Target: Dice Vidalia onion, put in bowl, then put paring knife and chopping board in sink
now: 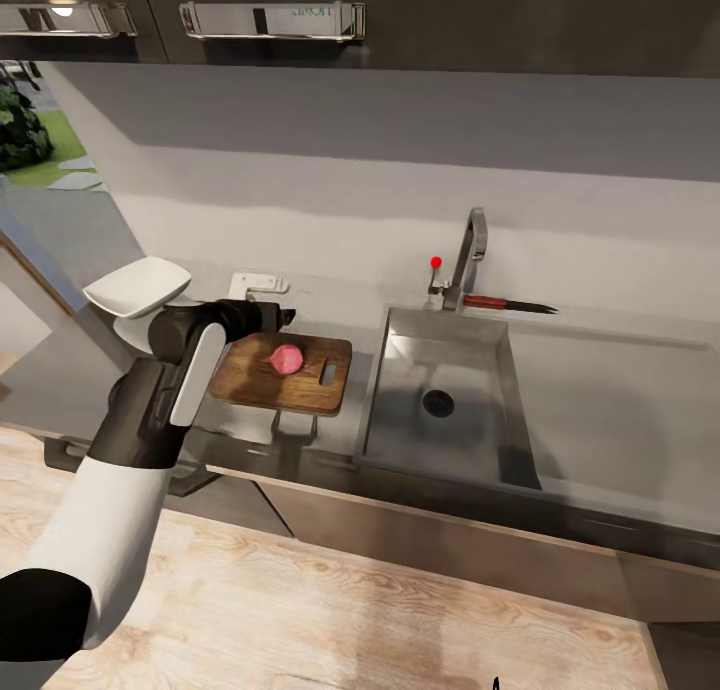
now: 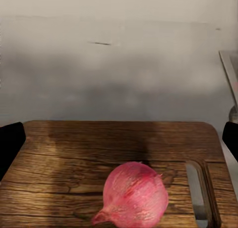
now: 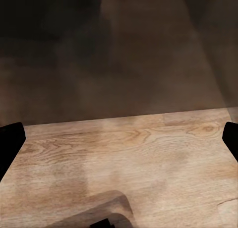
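Observation:
The Vidalia onion (image 1: 286, 359) (image 2: 135, 195), pinkish-red and whole, lies on the dark wood chopping board (image 1: 283, 373) (image 2: 74, 158), left of the sink (image 1: 440, 402). My left gripper (image 1: 290, 317) (image 2: 119, 141) hovers open just behind the onion, its dark fingertips (image 2: 11, 143) wide apart with nothing between them. The paring knife (image 1: 508, 303), with its reddish handle, rests on the countertop (image 1: 610, 390) behind the sink, right of the faucet. The white bowl (image 1: 138, 286) sits at the counter's left end. My right gripper (image 3: 119, 139) is open over the wood floor.
A chrome faucet (image 1: 468, 258) with a red-tipped lever (image 1: 435, 263) stands behind the basin. A small white object (image 1: 258, 284) lies by the wall behind the board. Dark upper cabinets (image 1: 270, 18) hang overhead. Grey countertop stretches right of the sink.

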Controlling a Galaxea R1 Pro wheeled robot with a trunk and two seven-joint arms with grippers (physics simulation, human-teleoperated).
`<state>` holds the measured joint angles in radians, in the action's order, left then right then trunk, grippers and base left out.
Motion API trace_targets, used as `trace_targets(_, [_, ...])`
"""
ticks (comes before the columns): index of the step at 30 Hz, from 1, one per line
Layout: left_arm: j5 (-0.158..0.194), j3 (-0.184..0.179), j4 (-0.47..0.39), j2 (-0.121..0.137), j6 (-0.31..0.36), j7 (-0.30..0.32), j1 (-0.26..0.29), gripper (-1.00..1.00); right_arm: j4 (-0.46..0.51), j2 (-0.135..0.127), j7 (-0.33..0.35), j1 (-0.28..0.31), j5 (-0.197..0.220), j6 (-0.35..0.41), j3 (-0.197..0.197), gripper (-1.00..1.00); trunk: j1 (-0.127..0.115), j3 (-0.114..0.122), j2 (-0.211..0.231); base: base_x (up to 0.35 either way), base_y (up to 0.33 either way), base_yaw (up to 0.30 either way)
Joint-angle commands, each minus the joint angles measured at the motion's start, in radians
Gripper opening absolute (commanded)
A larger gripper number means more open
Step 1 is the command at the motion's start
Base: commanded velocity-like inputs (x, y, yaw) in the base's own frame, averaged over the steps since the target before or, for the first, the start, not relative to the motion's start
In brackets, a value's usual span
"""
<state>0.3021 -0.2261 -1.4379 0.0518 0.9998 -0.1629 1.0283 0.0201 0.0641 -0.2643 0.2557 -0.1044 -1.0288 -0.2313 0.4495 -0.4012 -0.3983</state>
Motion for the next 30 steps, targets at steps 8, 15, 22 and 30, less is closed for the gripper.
trace_targets(8, [0.011, -0.004, 0.003, 0.002, 0.003, -0.010, 0.001, 1.00, 0.000, 0.000, -0.006, 0.001, -0.011, -0.002, -0.006, 1.00, 0.001, -0.002, -0.002, -0.112, 0.000, 0.000])
trace_targets(15, [0.011, -0.004, 0.004, 0.002, 0.003, -0.010, 0.001, 1.00, 0.000, 0.000, -0.006, 0.001, -0.011, -0.002, -0.006, 1.00, 0.001, -0.002, -0.002, -0.236, 0.000, 0.000])
trace_targets(22, [0.011, -0.004, 0.012, 0.003, 0.004, -0.010, 0.001, 1.00, 0.000, 0.000, -0.006, 0.001, -0.011, -0.002, -0.006, 1.00, 0.001, -0.002, -0.002, -0.216, 0.000, 0.000])
trace_targets(30, [0.011, -0.004, 0.015, 0.003, 0.005, -0.010, 0.001, 1.00, 0.000, -0.001, -0.006, 0.001, -0.011, -0.002, -0.006, 1.00, 0.001, -0.002, -0.002, -0.172, 0.000, 0.000])
